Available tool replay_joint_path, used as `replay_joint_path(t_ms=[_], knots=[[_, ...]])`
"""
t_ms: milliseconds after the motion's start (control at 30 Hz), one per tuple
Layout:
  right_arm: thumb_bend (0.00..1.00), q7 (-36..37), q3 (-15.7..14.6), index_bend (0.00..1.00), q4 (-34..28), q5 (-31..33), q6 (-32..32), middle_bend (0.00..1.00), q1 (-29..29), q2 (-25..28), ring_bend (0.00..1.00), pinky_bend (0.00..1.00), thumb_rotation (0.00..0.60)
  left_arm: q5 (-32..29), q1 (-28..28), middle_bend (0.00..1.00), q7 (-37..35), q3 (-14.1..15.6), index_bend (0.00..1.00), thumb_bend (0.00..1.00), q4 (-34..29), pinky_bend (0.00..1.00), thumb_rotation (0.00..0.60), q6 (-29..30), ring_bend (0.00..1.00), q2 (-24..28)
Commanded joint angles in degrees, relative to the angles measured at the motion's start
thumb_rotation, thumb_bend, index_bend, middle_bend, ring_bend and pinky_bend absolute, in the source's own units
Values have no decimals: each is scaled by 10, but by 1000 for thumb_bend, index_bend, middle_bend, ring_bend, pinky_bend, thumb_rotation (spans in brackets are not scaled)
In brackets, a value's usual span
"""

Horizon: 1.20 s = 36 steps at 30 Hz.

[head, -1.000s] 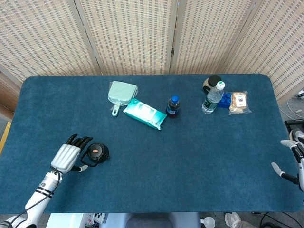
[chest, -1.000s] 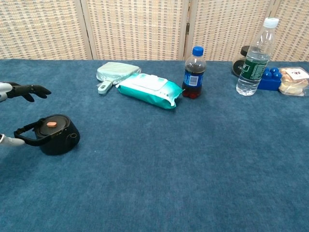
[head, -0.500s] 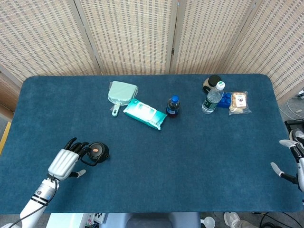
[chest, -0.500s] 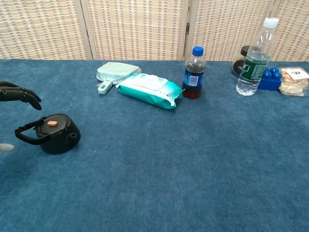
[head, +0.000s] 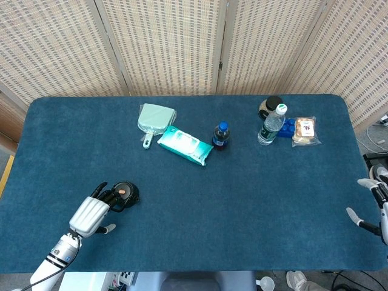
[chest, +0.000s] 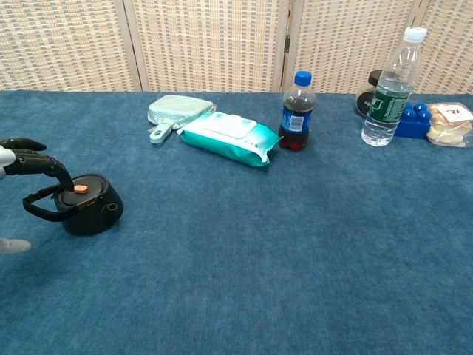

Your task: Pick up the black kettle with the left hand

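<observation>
The black kettle [head: 125,193] is small and squat, with an orange button on its lid and a loop handle pointing left; it stands on the blue table near the front left and shows too in the chest view [chest: 90,206]. My left hand [head: 91,213] sits just left of it. Its dark fingers [chest: 38,163] arch over the handle and reach to the lid, while the thumb [chest: 13,245] stays apart, low near the table. Nothing is gripped. My right hand [head: 373,203] hangs at the far right table edge, fingers apart and empty.
Along the back stand a mint dustpan [head: 154,119], a wipes pack [head: 185,145], a cola bottle [head: 220,136], a water bottle [head: 271,125], a dark jar [head: 270,106], a blue block [head: 287,128] and a snack bag [head: 304,130]. A woven screen stands behind the table.
My left hand drew back toward the near edge, then shifted right; its fingers now bend down over the kettle's handle. The kettle stays put. My right hand has barely moved.
</observation>
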Motion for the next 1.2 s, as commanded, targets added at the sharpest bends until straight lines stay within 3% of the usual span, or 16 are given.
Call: replay_joint_path(t_ms=[33,1200], knots=[[203,1,0,280,1,1,1,292,-1,0,138,163,600,-4,-1,292,7,-1,295,134,0,37,600,-3,243,-2],[203,-10,15,199,0,16,15,278,-8,-8,138,162,600,-15,0,379,20,6,386,134,30,34,600,-8,295,-16]])
